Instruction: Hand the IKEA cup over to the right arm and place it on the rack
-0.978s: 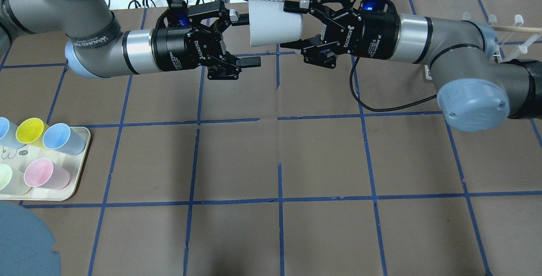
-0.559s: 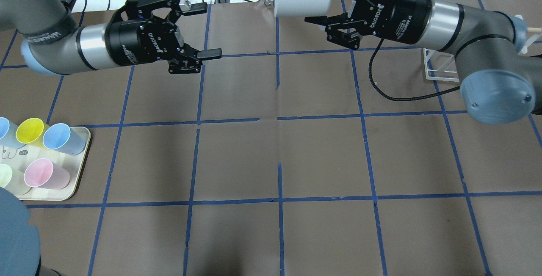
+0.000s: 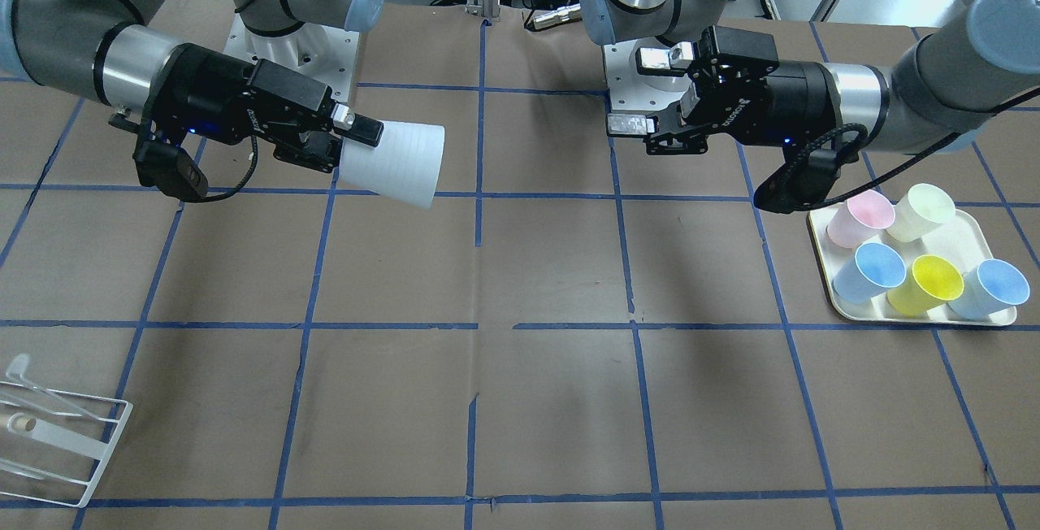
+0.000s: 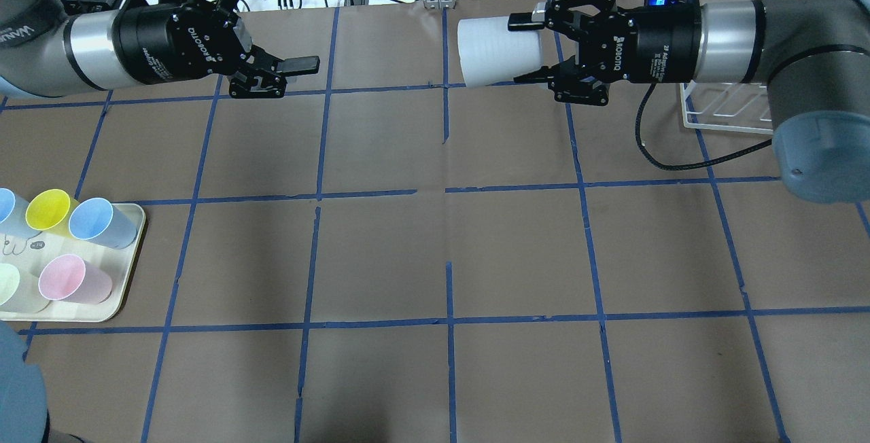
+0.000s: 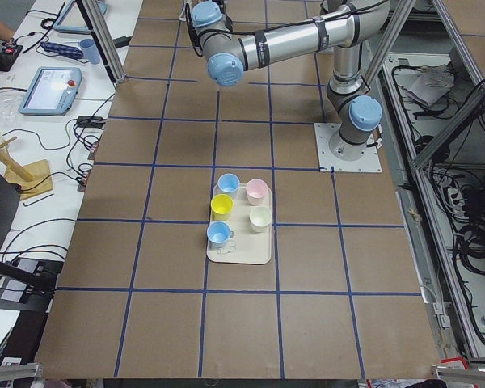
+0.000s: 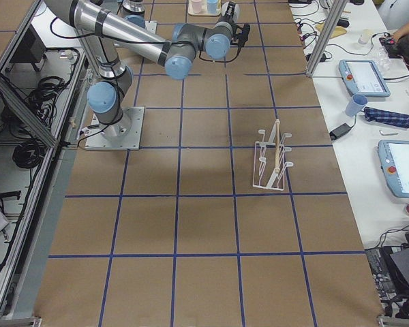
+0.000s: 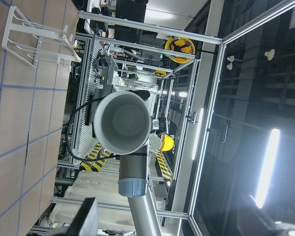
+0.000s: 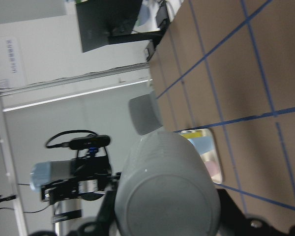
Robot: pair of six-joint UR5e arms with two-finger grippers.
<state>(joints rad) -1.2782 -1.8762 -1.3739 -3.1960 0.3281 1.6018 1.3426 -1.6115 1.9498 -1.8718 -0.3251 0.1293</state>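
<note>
**IKEA cup held by right gripper, above the table, not on the rack**

Obs. 1. The plain pale grey, tapered plastic IKEA cup lies on its side in the air above the table. Its narrow base end sits in the black two-finger right gripper, whose fingers are clamped on the cup wall from opposite sides. The wide mouth points away from that gripper, toward the other arm. The left wrist view looks straight into the open mouth.

Obs. 2. The grey-silver right arm with pale blue joint caps reaches in roughly level, and a thin black cable loops down from its wrist.

Obs. 3. The black two-finger left gripper has its fingers spread wide with nothing between them. It sits well apart from the cup mouth, across a gap of bare table.

Obs. 4. The small white wire-frame rack stands on the table on the robot's right, partly hidden by the right forearm in the overhead view. The exterior right view shows it upright, with a pale wooden rod across the top. The cup does not touch it.

Obs. 5. The table is covered in brown paper with a blue tape grid. On the robot's left, a cream rectangular tray holds upright plastic cups: pink, yellow, pale cream-green and two light blue.
</note>
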